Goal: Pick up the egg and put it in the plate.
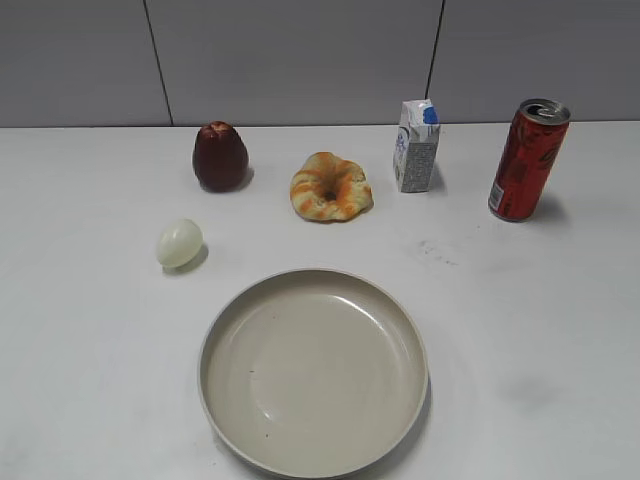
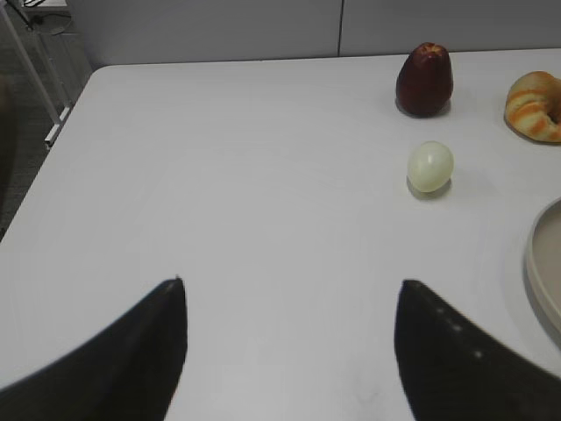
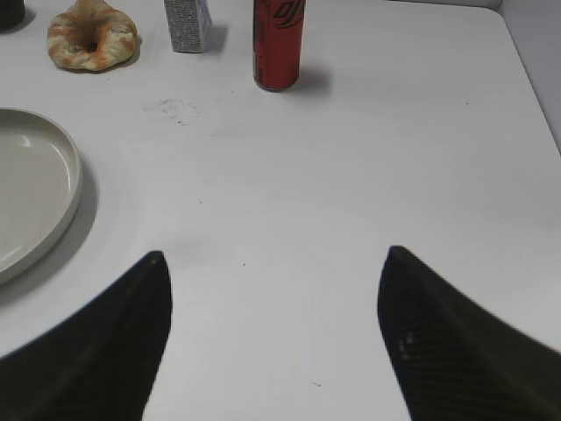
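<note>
The pale whitish-green egg (image 1: 179, 243) lies on the white table, left of the middle; it also shows in the left wrist view (image 2: 429, 166). The large beige plate (image 1: 222, 330) sits empty at the front centre, right of and nearer than the egg; its rim shows in the left wrist view (image 2: 539, 263) and the right wrist view (image 3: 68, 180). My left gripper (image 2: 289, 285) is open and empty, well short of the egg. My right gripper (image 3: 273, 254) is open and empty, to the right of the plate. Neither gripper shows in the exterior view.
A dark red fruit (image 1: 220, 156) stands behind the egg. An orange-and-cream ring pastry (image 1: 330, 187), a small milk carton (image 1: 416, 146) and a red can (image 1: 527, 160) line the back. The table's left edge (image 2: 53, 149) and right edge (image 3: 526, 74) are near.
</note>
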Controlling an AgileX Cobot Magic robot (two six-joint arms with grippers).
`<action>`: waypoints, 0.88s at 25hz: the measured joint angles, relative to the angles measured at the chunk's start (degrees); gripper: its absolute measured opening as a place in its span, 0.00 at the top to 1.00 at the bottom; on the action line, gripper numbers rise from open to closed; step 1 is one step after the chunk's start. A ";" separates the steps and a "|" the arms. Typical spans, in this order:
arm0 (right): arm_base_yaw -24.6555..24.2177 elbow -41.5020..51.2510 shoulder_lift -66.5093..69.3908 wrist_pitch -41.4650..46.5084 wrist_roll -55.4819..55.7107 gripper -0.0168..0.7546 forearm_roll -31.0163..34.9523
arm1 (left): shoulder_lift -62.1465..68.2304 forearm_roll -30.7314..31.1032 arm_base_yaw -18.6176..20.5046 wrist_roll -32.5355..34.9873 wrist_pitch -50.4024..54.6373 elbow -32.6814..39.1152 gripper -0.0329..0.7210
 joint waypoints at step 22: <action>0.00 0.00 0.00 0.00 0.00 0.26 0.00 | 20.93 -2.20 -0.36 2.41 -12.59 -2.04 0.24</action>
